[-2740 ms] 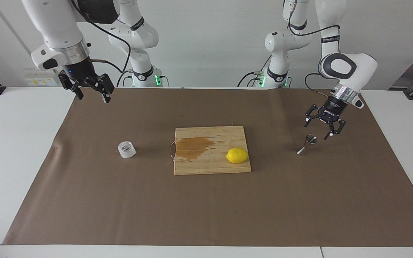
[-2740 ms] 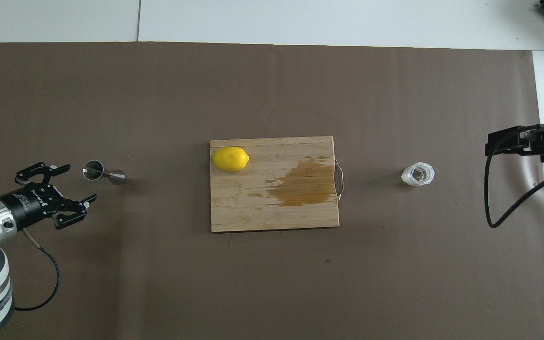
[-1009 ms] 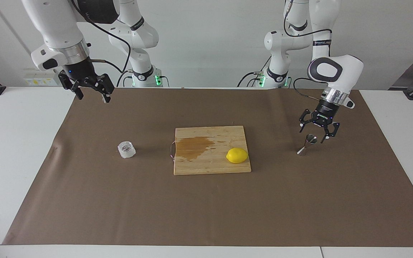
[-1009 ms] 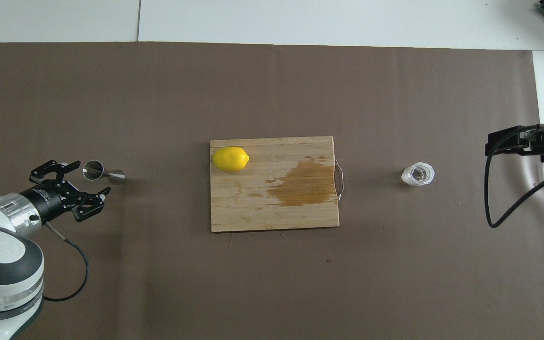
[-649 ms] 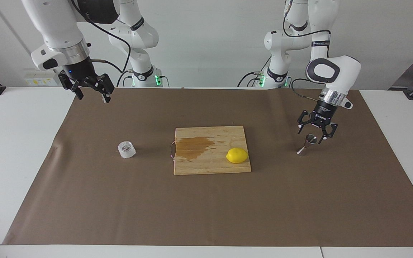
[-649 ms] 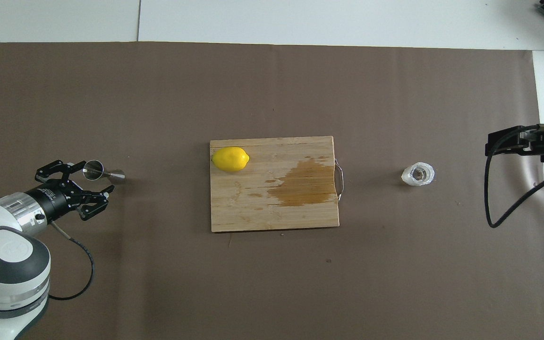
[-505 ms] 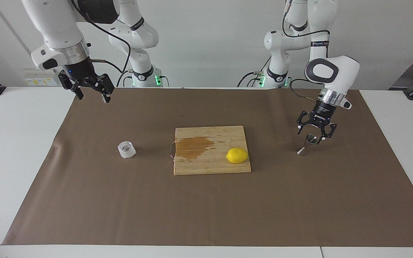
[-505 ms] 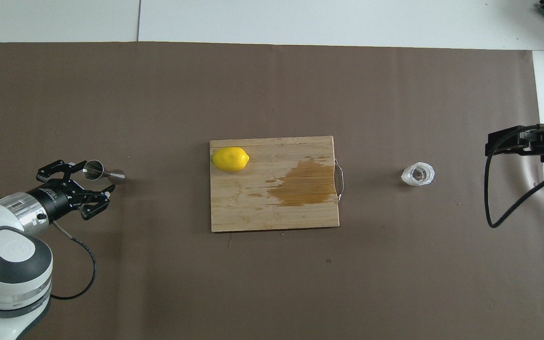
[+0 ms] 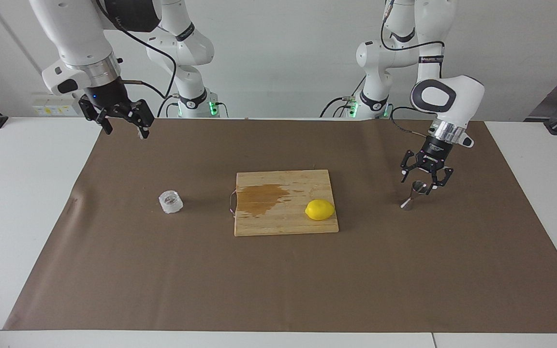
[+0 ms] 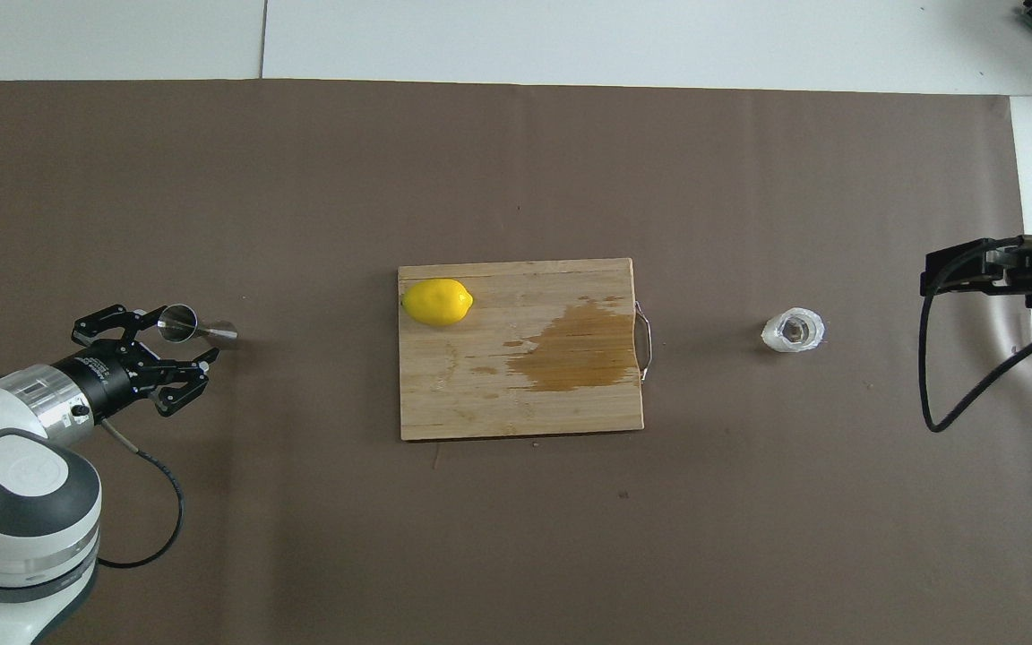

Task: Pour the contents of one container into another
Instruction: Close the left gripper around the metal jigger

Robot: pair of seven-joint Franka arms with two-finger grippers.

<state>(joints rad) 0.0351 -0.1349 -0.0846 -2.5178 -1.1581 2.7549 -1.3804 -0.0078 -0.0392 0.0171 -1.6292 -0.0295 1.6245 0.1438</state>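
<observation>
The clear faceted glass cup (image 9: 170, 201) stands on the brown mat toward the right arm's end; it also shows in the overhead view (image 10: 793, 331). The silvery hourglass jigger (image 9: 414, 195) stands upright toward the left arm's end, seen too in the overhead view (image 10: 197, 328). My left gripper (image 9: 420, 183) is open and low at the jigger, a finger on either side of its top cone, not shut on it; from overhead the left gripper (image 10: 179, 338) overlaps the jigger. My right gripper (image 9: 124, 129) is open and waits in the air, well apart from the cup.
A wooden cutting board (image 9: 278, 222) with a wet stain lies mid-table, with a yellow lemon (image 9: 319, 210) on the end toward the left arm. The brown mat (image 9: 278, 280) covers most of the white table.
My left gripper has come down and moved in to the jigger, from beside it to straddling its top. The right arm, cup, jigger and lemon have not moved.
</observation>
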